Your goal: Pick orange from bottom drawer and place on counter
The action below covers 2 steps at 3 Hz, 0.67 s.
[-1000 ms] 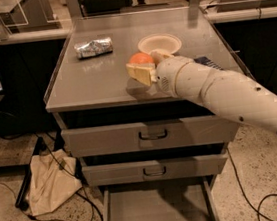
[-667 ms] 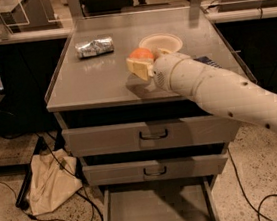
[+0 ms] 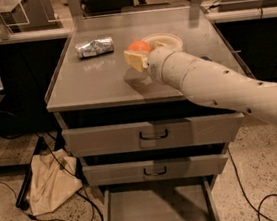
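Gripper (image 3: 138, 57): over counter (image 3: 94, 80), apparently clamped on orange (image 3: 139, 46).
Risk: orange, if released above the surface, rolls into bowl (image 3: 169, 39) or off rim.
Bottom drawer (image 3: 156, 213): open.

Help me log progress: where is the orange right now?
In the camera view, the small round orange is at the pincer, over the flat grey metal counter, right beside the round beige bowl.

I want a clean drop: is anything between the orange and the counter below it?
Nothing visible. The tool holds the orange over the counter; the bowl sits just behind it, and the crumpled silver packet lies apart to one side.
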Motion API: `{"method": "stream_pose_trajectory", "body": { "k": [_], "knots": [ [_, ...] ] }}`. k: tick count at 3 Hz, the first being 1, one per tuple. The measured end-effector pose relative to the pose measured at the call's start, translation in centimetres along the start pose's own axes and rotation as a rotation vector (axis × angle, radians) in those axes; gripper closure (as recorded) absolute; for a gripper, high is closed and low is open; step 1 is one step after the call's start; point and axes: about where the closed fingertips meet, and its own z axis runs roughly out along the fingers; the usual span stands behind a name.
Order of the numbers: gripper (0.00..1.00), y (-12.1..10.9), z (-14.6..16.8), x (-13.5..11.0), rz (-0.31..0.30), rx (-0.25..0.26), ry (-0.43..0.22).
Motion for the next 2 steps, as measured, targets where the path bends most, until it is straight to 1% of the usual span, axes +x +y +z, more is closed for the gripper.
{"method": "stream_pose_trajectory", "body": {
  "k": [2],
  "knots": [
    [0.27,0.12,-0.04,-0.09,0.0,-0.002,-0.002]
  ]
}}
